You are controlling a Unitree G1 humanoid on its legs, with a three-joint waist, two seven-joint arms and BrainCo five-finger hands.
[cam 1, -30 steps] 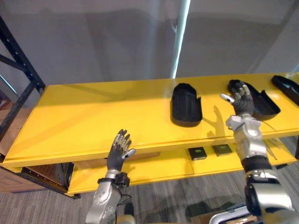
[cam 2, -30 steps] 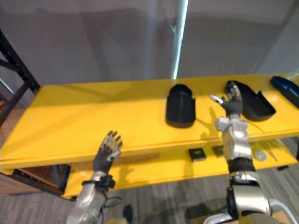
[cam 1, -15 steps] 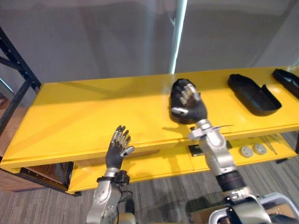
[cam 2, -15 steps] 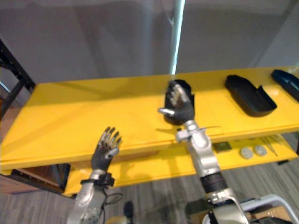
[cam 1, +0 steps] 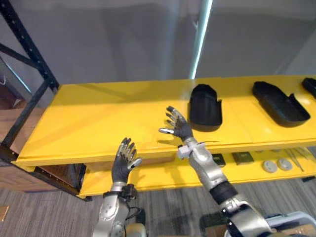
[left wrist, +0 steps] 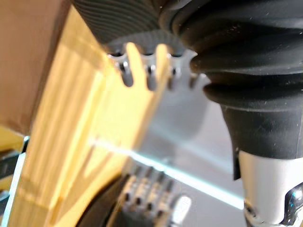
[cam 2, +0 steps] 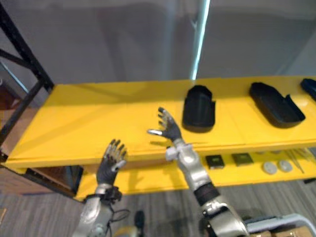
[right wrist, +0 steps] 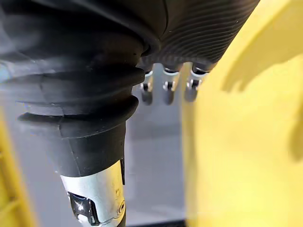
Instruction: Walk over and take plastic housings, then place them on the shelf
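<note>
Left eye view, right hand [cam 1: 178, 131]: spread, empty, swung off the housing [cam 1: 205, 106] toward the shelf [cam 1: 98, 123] front edge.
left hand [cam 1: 122, 165]: spread, idle.
task: nothing grasped yet.

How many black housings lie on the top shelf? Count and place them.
3. The first housing lies near the right hand; the second housing farther right; the third housing is cut by the edge. More may lie beyond.

The rightmost black housing [cam 1: 312, 87] is cut off by the edge; small lower-shelf items [cam 1: 269, 166] are unidentifiable.
</note>
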